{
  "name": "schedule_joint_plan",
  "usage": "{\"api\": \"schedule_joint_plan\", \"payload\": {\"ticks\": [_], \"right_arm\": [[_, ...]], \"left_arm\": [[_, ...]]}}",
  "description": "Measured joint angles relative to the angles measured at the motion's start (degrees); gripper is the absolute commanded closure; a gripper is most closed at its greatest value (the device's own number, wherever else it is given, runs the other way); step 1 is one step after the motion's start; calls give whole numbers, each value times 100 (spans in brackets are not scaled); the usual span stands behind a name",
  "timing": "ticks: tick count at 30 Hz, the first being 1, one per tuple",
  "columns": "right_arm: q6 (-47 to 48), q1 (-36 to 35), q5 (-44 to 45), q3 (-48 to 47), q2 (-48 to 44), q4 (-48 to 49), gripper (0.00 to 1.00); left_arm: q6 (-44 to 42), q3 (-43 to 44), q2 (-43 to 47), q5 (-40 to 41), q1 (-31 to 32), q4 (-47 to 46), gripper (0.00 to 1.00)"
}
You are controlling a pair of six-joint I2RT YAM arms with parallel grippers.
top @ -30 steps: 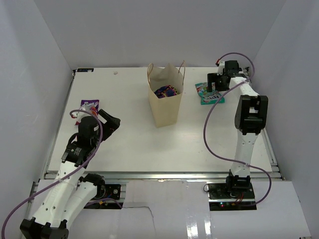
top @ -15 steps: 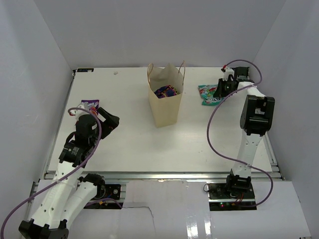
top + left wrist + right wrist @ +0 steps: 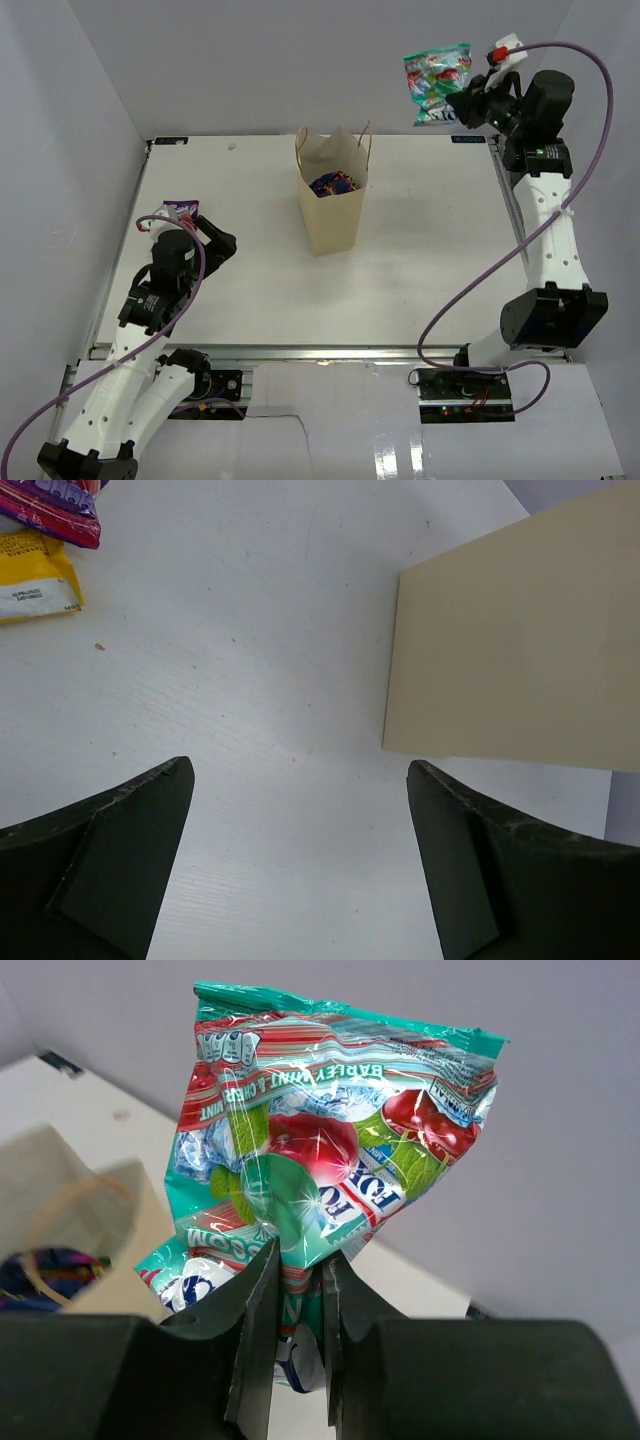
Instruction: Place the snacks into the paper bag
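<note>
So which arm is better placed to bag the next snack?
The right: the right gripper is shut on the teal-white packet, lifted off the table. The left gripper is open and empty.

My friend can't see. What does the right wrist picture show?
The right end effector pinches a teal snack bag with cherries on it, held up in the air. The open paper bag stands below, at the left.

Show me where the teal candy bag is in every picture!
Top external: teal candy bag upper right, held in the air by the right gripper.
Left wrist: not in it.
Right wrist: centre, pinched between the fingers.
Shared landmark: the paper bag, seen in all three views.
</note>
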State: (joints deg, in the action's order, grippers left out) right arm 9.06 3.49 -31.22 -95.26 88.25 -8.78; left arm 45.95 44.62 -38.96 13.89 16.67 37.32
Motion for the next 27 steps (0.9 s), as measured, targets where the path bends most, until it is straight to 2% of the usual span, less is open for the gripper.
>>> {"api": "schedule_joint_plan", "payload": {"ticks": [2, 5, 8, 10, 19, 25, 27], "right_arm": [[111, -433, 162, -461, -186, -9, 92], [505, -1532, 487, -874, -330, -59, 92], [938, -2549, 866, -804, -361, -177, 92], [1222, -2940, 1174, -573, -345, -275, 92], [2358, -3528, 2839, 422, 20, -669, 92], [3051, -3901, 3460, 811, 31, -647, 92], [3305, -4028, 3578, 872, 31, -612, 73]], "left_arm": [[-33, 7, -26, 52, 0, 0, 3], [-55, 22, -94, 70, 0, 0, 4], [-61, 22, -116, 70, 0, 4, 4], [-68, 22, -66, 70, 0, 7, 4], [-48, -2, 238, 74, 0, 24, 4], [-44, -20, 225, 146, 0, 42, 3], [-17, -20, 157, 258, 0, 48, 2]]}}
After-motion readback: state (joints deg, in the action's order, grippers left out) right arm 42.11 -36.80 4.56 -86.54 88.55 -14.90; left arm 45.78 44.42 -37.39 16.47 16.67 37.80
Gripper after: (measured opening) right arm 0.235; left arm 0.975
